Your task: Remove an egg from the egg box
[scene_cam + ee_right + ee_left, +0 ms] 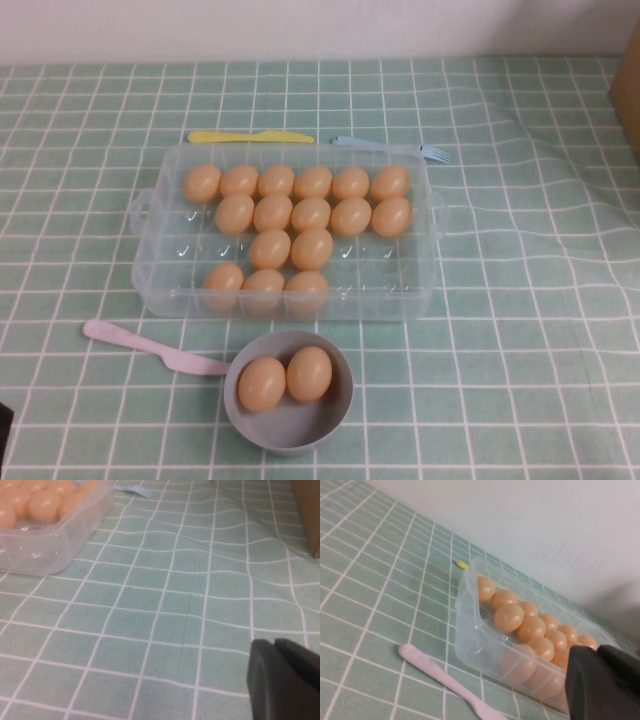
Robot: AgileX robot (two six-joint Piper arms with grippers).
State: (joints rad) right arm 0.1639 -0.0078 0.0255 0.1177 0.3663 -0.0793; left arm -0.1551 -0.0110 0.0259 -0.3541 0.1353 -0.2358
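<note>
The clear plastic egg box (150,270) stands mid-table and holds several tan-orange eggs, such as two eggs (312,248) in its third row. Only a sliver of my left arm shows in the high view. In the left wrist view my left gripper (597,652) is shut and empty, near the box's (465,605) front left corner, with eggs (509,617) showing inside. In the right wrist view my right gripper (274,644) is shut and empty over bare cloth, well to the right of the box (45,545).
A round grey bowl (290,440) with two eggs sits just in front of the box. A pink knife (140,345) lies to its left. A yellow knife (250,137) and a blue fork (400,147) lie behind the box. A brown carton (628,90) stands far right.
</note>
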